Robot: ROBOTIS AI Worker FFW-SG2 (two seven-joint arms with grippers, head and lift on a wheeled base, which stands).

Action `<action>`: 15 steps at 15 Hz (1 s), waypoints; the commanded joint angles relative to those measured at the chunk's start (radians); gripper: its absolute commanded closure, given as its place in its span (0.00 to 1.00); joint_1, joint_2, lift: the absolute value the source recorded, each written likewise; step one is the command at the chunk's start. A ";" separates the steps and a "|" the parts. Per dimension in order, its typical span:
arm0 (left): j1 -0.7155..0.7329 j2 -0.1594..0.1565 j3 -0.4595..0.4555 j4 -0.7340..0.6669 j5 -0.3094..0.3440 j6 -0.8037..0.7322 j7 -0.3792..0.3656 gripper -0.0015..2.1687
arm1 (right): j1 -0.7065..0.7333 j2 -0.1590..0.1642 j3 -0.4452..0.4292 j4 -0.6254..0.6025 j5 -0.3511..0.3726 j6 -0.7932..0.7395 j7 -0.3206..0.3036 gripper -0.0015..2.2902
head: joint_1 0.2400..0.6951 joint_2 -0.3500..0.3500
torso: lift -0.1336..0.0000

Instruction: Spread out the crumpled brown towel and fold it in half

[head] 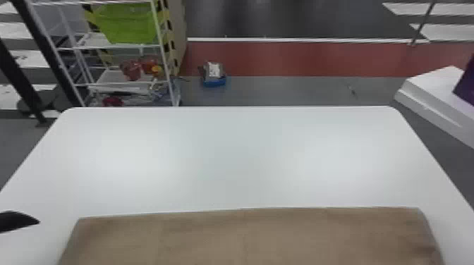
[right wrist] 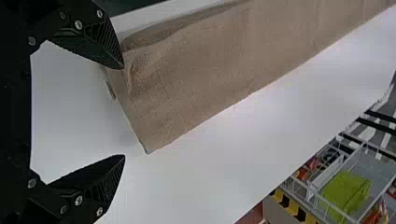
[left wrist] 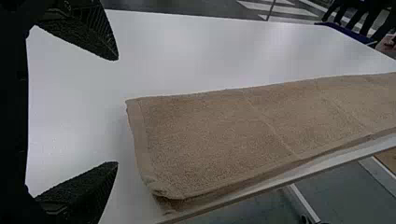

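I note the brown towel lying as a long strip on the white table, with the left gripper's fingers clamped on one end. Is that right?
Not the clamping: the left wrist view shows the left gripper open, its fingers clear of the end. The brown towel does lie as a long strip on the white table.

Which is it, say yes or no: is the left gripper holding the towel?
No, the left gripper is open and the towel lies beyond its fingertips.

Black left gripper, matching black right gripper — wedge-shaped fingers with tapered tips, fine ribbing, round silvery screws (several on the right one), angular dark housings.
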 commanded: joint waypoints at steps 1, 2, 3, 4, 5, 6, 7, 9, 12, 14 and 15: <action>0.000 0.000 0.000 0.003 0.003 -0.001 0.004 0.04 | -0.063 -0.001 -0.017 0.002 -0.094 0.328 0.005 0.04 | 1.00 0.47 | 0.00; -0.003 0.000 0.001 0.003 0.012 0.002 0.004 0.04 | -0.089 0.005 -0.002 -0.001 -0.111 0.543 0.005 0.04 | 1.00 0.45 | 0.00; -0.008 -0.001 0.001 0.001 0.017 0.008 0.004 0.04 | -0.109 0.013 0.011 -0.019 -0.120 0.666 0.005 0.04 | 1.00 0.44 | 0.00; -0.009 -0.001 0.001 0.001 0.020 0.018 0.006 0.04 | -0.113 0.025 0.014 -0.050 -0.146 0.733 0.005 0.04 | 1.00 0.41 | 0.00; -0.009 -0.003 0.000 -0.002 0.023 0.024 0.006 0.04 | -0.132 0.039 0.011 -0.077 -0.152 0.816 0.005 0.04 | 1.00 0.41 | 0.00; -0.009 -0.005 0.001 -0.002 0.024 0.027 0.006 0.05 | -0.136 0.042 0.012 -0.110 -0.160 0.865 0.005 0.04 | 1.00 0.42 | 0.00; -0.008 -0.005 0.004 -0.001 0.031 0.027 0.006 0.05 | -0.130 0.043 0.012 -0.131 -0.158 0.868 0.005 0.04 | 1.00 0.44 | 0.00; -0.003 -0.005 0.008 0.001 0.035 0.024 0.006 0.05 | -0.113 0.051 0.021 -0.145 -0.144 0.834 0.005 0.05 | 1.00 0.48 | 0.00; -0.008 -0.003 0.006 -0.002 0.046 0.036 0.021 0.05 | -0.113 0.083 0.000 -0.149 -0.166 0.807 0.005 0.04 | 1.00 0.50 | 0.00; -0.015 -0.005 0.009 -0.001 0.061 0.057 0.026 0.05 | -0.113 0.099 -0.026 -0.154 -0.187 0.810 0.005 0.04 | 1.00 0.51 | 0.00; -0.017 -0.003 0.008 -0.001 0.080 0.100 0.026 0.05 | -0.113 0.102 -0.032 -0.152 -0.200 0.813 0.005 0.04 | 1.00 0.51 | 0.00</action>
